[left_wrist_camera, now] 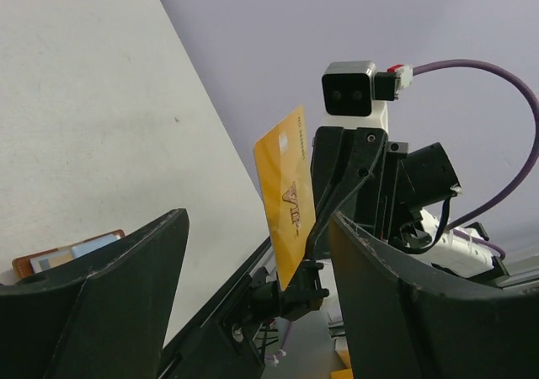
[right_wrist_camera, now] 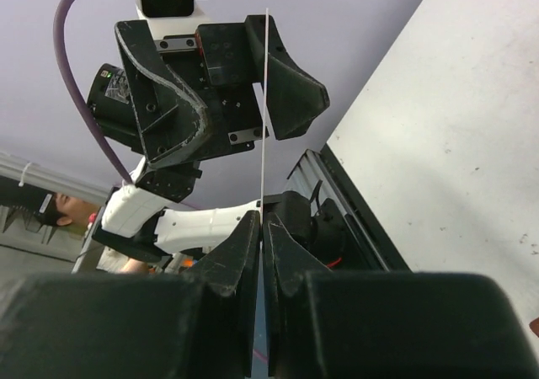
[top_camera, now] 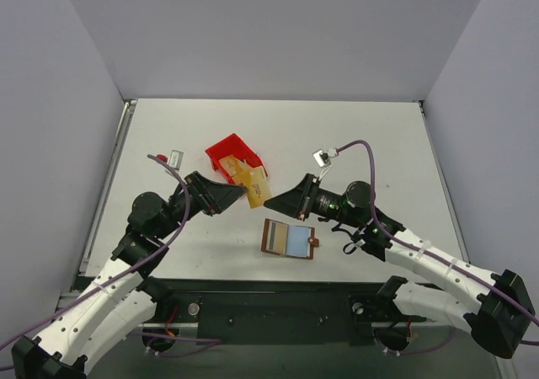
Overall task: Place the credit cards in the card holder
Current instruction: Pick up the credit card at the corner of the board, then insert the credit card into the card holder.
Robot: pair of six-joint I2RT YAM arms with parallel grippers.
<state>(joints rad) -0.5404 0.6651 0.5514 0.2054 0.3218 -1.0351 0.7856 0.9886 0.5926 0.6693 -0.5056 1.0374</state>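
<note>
R gripper [right_wrist_camera: 262, 224] pinching thin gold-orange card [left_wrist_camera: 288, 202] — dark logo, L gripper [top_camera: 236, 195] spread wide, brown holder [top_camera: 290, 238] lying open

A red plastic bin [top_camera: 224, 152] sits on the white table [top_camera: 370, 135], toward eleven o'clock of its middle. Plain grey-lilac walls [top_camera: 269, 34] close it in.

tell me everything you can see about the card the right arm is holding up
The card is a thin, flat, gold-orange rectangle, plastic by its look, with dark lettering on one face and a small pale patch near one end. Seen edge-on it shows only as a fine line. It sticks out sideways in the air, clear of the table, one end clamped in the shut right end effector. The open left end effector faces it; no touch shows.
</note>
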